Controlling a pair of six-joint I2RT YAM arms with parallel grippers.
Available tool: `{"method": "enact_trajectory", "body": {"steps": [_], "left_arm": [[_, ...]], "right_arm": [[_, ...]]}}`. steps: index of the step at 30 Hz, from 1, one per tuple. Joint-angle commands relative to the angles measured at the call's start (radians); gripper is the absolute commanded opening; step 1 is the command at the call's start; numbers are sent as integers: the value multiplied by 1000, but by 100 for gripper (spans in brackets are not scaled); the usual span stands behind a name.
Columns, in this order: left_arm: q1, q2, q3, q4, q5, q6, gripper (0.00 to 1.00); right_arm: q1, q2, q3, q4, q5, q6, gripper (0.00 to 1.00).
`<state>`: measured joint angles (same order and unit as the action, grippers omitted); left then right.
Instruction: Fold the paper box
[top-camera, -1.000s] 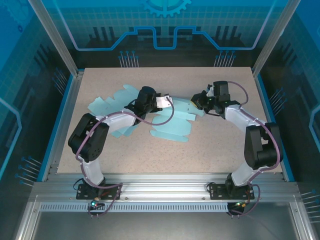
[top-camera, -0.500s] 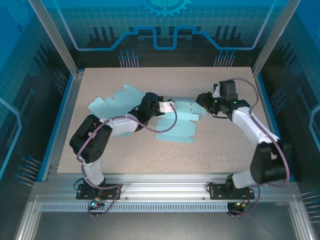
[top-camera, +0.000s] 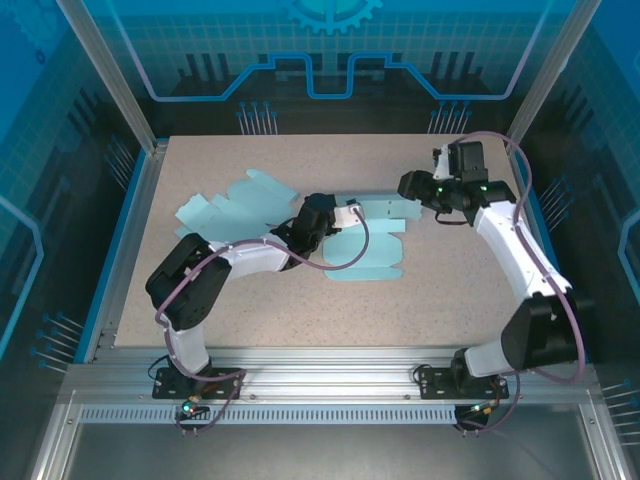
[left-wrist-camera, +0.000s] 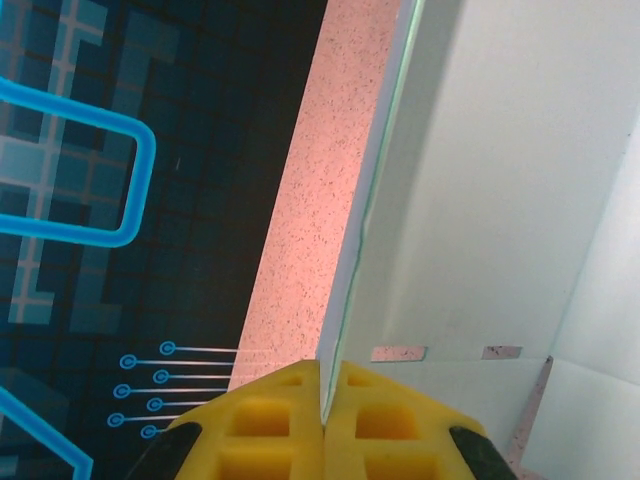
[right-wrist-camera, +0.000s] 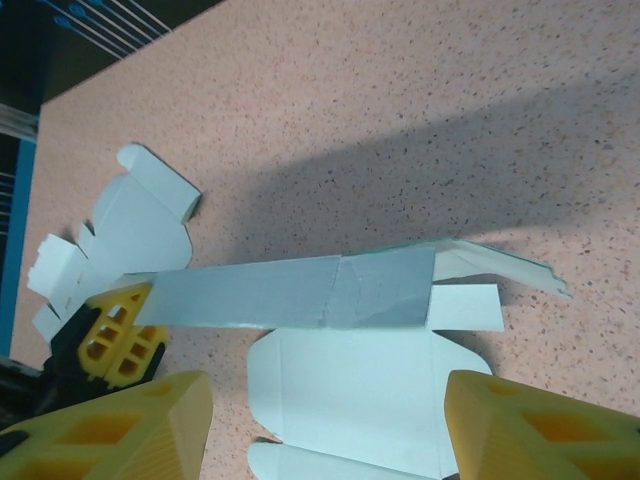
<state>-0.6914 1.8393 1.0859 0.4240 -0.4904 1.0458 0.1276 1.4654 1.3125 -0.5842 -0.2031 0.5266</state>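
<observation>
On the speckled table (top-camera: 450, 300), the blue paper box (top-camera: 365, 262) lies unfolded mid-surface. Our left gripper (left-wrist-camera: 322, 398) pinches one raised panel's edge; our right gripper (top-camera: 408, 187) hangs wide, empty, nearby. We judge it light, floppy: grip near creases.

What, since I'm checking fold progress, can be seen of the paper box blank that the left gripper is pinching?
The paper box blank is thin pale-blue card, die-cut with rounded tabs and scored creases, and not yet a box. Most of it lies flat on the speckled table. One long side panel stands folded up along a crease, its end pinched by the shut left gripper. The open right gripper hovers apart from it.
</observation>
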Motion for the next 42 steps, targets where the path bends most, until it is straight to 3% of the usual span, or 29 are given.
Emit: {"method": "enact_trajectory", "body": {"steps": [1,11,18,28,33,42], "left_arm": [[-13,12,30,-1,-66,-44,0],[-15,18,12,10,-70,-27,0],[-16,33,29,-6,-67,-49,0],[-20,42,25,-13,-40,-82,0],[-43,44,3,15,-24,-84,0],[-97,45,-53,65,-83,-96,0]], "right_arm": [[17,79,75,-38,-54,-51,64],[67,259,238,-107,-35,-103,65],[69,257,142,-60,-17,-55,65],[70,276,33,73,-111,15,63],[69,282,-7,161,-188,59,55],[63,129,-174,236,-163,95,43]]}}
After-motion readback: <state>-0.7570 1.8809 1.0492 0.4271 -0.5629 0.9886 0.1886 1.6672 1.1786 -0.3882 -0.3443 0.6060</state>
